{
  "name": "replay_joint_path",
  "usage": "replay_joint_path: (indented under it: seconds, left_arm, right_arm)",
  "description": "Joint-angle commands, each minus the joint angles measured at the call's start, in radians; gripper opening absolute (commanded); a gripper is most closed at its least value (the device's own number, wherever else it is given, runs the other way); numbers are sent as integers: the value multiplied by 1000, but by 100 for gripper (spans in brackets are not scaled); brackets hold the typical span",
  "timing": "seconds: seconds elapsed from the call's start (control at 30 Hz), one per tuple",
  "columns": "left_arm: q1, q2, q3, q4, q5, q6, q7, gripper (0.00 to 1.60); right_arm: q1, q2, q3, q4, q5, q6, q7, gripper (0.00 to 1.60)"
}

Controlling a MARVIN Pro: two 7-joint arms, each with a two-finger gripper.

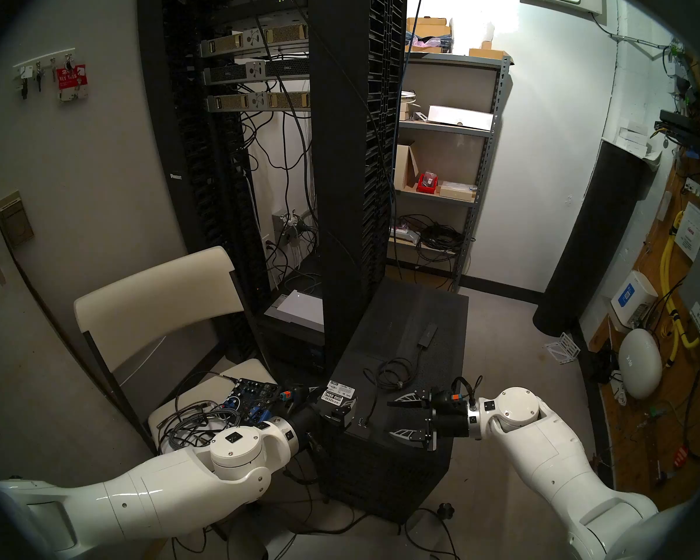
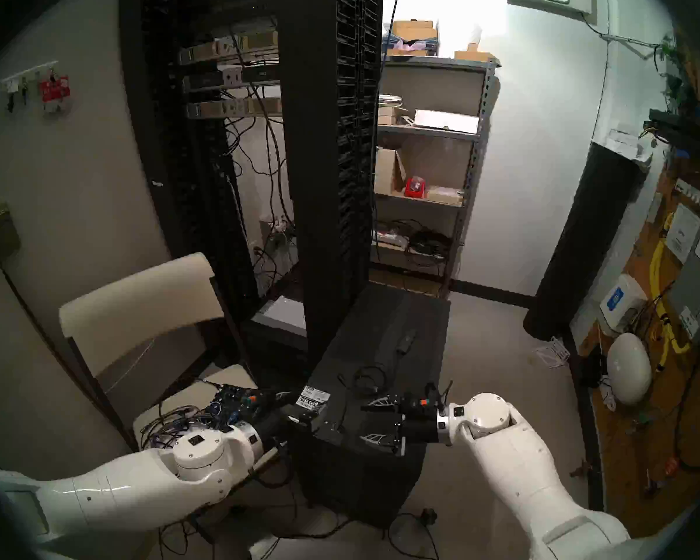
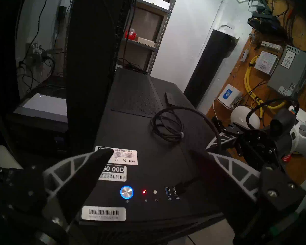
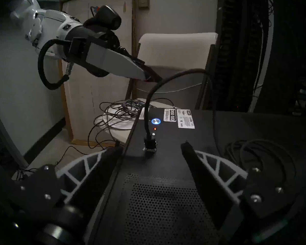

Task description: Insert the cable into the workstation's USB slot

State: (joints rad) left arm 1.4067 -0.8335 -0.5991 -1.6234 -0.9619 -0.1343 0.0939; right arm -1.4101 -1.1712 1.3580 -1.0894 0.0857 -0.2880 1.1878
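At the front edge of the workstation (image 1: 413,345) top, the left gripper (image 3: 148,159) hovers, fingers spread wide and empty. The cable (image 3: 168,128) plug stands in a USB slot; its coil lies behind. Right gripper (image 1: 393,419), fingers parted, holds nothing.

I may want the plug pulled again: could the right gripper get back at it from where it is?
Probably yes: the right gripper stands open facing the plug, with nothing between on the workstation.
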Motion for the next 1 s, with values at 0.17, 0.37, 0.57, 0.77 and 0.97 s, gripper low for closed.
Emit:
replay_joint_path:
  seconds: [0.17,0.37,0.57,0.77,0.97]
  left_arm:
    - [-7,38,-11,-38,56,-37,10,160]
    - [2,72,-8,-72,89,-55,16,160]
    - [9,84,-5,-94,102,-63,24,160]
    - [10,88,-5,-102,109,-64,27,160]
    - [7,86,-5,-110,113,-60,29,160]
  right_arm:
    - [-85,33,71,-170,44,-15,-25,145]
    - [-147,50,113,-259,48,14,-56,152]
    - [-185,58,142,-309,44,37,-82,156]
    - [-206,65,168,-338,44,49,-96,156]
    - [-222,69,196,-360,49,51,-109,157]
